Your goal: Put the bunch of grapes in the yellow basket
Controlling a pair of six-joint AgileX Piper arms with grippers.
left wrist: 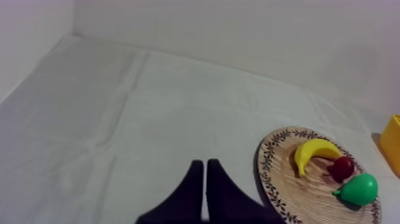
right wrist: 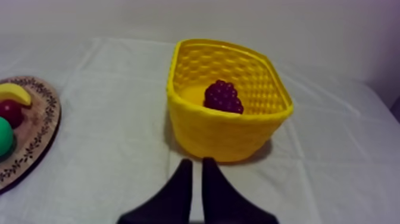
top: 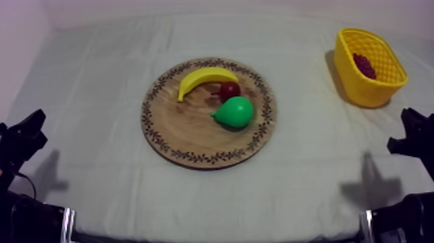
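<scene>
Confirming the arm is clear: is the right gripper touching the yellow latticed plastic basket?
Apart. The top view shows bare grey-white cloth between the right gripper and the yellow latticed plastic basket.

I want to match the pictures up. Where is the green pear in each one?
Top view: the pear lies on the board, on the side nearer the basket, beside the small red fruit.
Left wrist view: the pear is on the board, beside the small red fruit, near the banana.
Right wrist view: the pear is on the board, beside the small red fruit.
Shared landmark: the board's patterned rim.
</scene>
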